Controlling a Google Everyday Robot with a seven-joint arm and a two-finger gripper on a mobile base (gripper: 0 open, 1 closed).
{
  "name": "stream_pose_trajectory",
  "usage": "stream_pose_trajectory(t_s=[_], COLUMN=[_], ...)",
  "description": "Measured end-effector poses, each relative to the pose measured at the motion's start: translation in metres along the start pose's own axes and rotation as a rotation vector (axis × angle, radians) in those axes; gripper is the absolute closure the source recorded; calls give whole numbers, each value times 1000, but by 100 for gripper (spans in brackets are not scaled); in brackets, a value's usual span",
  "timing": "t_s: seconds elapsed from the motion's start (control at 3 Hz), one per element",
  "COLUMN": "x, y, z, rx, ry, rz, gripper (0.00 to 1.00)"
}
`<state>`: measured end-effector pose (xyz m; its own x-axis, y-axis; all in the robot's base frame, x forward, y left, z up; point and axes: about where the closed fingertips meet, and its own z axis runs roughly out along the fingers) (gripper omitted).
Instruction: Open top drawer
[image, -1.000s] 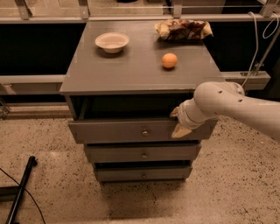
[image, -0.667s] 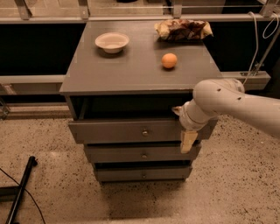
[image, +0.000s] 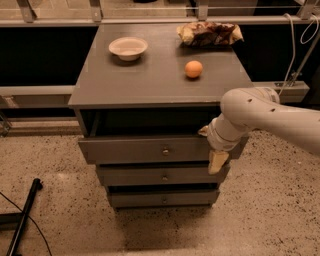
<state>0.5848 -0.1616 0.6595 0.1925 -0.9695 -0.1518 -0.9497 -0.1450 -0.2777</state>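
The top drawer sits directly under the table top. Its front stands forward of the frame, with a dark gap showing above and behind it, so it looks partly pulled out. The two lower drawers sit further back beneath it.

The tool hangs at the right end of the drawer front, at 3 o'clock from the knob and well apart from it. It points down toward 6 o'clock, and its tip overlaps the front's lower right corner. It is open, but I cannot tell whether it touches the wood. The arm comes in from 3 o'clock.

On the table, a bowl lies at 11 o'clock, an orange at 1 o'clock, and a bag beyond the orange at the far edge.

The step in hand looks like setting the open gripper around the drawer front, not yet the pull itself, though the drawer is already some way out. If more opening is wanted, the next move calls for a straight draw toward 6 o'clock, along the runners. Force applied at the right end rather than at the knob could skew the drawer and jam it, so the pull should be even. The wrist must also stay below the table edge, clear of the orange.
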Motion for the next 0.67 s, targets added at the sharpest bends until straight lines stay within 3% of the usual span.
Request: stream_pose_trajectory(t_s=[0.33,0.67], x=[1,2], y=[6,8], z=[-2,-8], rx=[-21,-12], ry=[-1,-11], rz=[-7,-5], gripper=[21,22])
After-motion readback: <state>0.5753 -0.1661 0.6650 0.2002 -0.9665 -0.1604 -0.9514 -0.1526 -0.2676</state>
